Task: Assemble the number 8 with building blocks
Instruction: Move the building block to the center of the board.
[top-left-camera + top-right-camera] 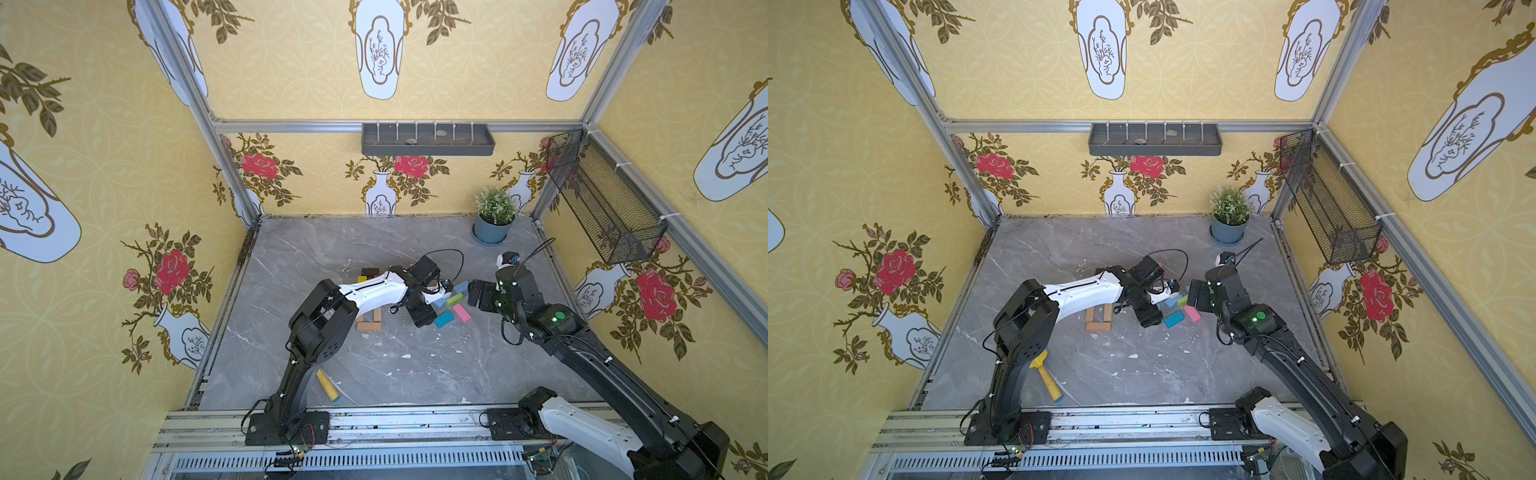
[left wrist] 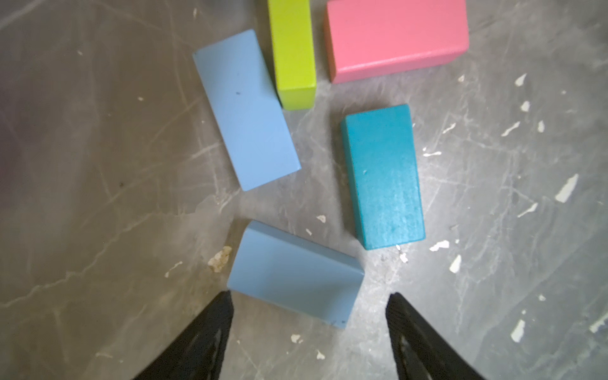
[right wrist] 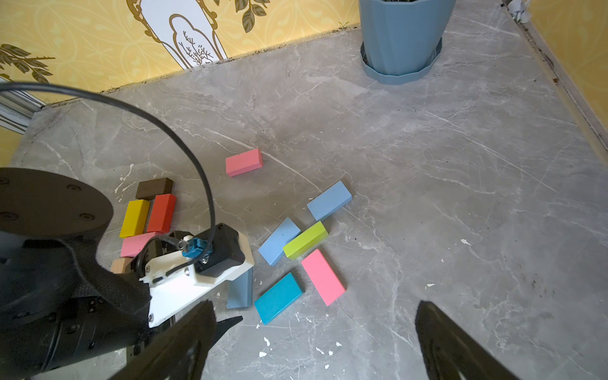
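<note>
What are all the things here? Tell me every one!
Pink flat rectangular blocks: three, pink, scattered.
Light blue blocks: three, blue, middle; all lying flat.
Lime green block: one, green, beside light blue.
Teal block: one, teal, near pink.
Red block, yellow block, dark brown block: one each, grouped.
Plain wooden blocks: at least three, tan, frame-shaped.
Yellow toy shovel: one, yellow, front area.
Potted plant: one, green, back corner.
Grey wall tray: one, grey, back wall.
Black wire basket: one, black, side wall.
Left arm: one, black-white, jaws open over a light blue block.
Right arm: one, black-white, jaws open, empty.
</note>
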`<state>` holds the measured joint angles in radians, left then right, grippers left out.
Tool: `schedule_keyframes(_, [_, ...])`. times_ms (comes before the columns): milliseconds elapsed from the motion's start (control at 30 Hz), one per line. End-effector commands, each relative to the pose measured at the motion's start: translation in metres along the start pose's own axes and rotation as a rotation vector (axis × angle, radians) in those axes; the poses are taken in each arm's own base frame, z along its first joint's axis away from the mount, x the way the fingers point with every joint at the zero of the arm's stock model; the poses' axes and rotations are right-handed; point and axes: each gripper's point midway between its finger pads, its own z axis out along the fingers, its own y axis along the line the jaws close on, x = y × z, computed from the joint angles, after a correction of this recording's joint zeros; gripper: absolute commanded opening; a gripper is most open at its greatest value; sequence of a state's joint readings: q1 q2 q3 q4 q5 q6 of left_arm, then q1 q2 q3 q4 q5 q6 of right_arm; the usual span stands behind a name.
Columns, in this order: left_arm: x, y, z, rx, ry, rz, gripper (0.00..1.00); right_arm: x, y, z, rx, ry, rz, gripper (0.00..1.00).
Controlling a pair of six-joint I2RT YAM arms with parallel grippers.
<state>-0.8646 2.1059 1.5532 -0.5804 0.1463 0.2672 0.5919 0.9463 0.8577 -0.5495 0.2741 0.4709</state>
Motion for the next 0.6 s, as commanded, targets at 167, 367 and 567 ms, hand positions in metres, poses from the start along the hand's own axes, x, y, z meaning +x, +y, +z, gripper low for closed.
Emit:
schedule_keyframes(167, [0.002, -0.001, 0.010, 0.007, 0.008, 0.035, 0.78, 0.001, 0.000, 0.000, -0.004, -0.004, -0.002, 0.98])
schedule_keyframes(367, [0.003, -0.001, 0.019, 0.017, 0.016, 0.034, 0.78, 0.001, 0.000, 0.000, -0.005, -0.002, -0.002, 0.98])
schedule_keyframes(567, [0.005, 0.003, 0.026, 0.003, 0.033, 0.027, 0.76, 0.002, -0.001, 0.000, -0.003, -0.001, -0.004, 0.97])
